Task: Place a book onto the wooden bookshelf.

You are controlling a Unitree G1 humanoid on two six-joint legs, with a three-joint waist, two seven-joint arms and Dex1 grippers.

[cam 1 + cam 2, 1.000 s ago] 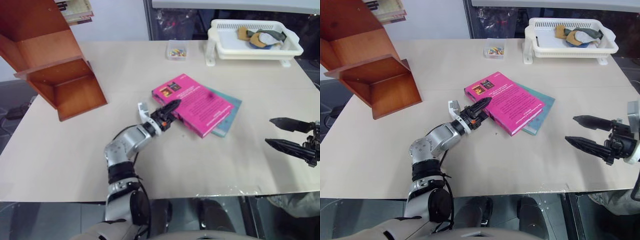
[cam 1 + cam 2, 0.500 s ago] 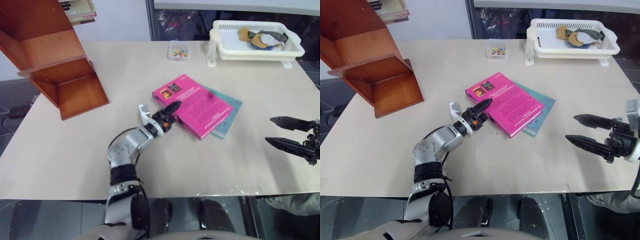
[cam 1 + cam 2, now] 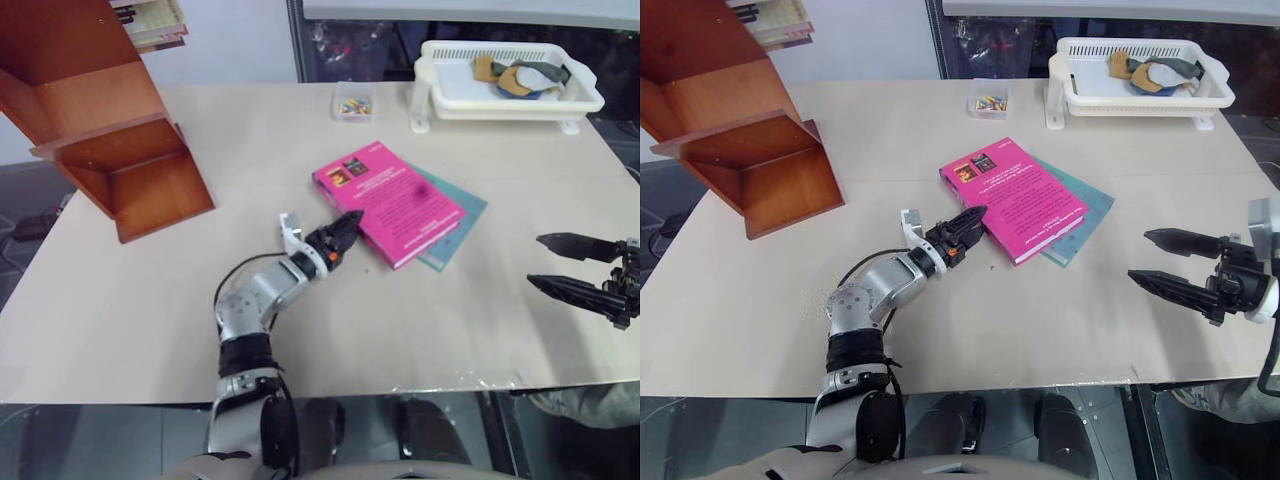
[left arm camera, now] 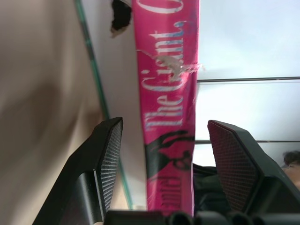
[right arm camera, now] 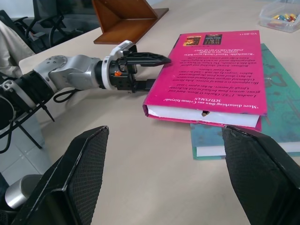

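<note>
A pale tabletop (image 3: 150, 300) holds a magenta book (image 3: 395, 200) lying flat on a teal book (image 3: 462, 215), mid-table. The wooden bookshelf (image 3: 110, 130) stands well apart at the far left. The step in hand looks like grasping: the left gripper (image 3: 338, 232), fingers parted, straddles the book's spine edge. Next, it should close. The right gripper (image 3: 570, 268) waits open, off to the right.

Silver-grey left arm (image 3: 872, 291) with black joints and cable — white wrist collar, orange dot, black ribbed fingers (image 5: 150, 59).
</note>
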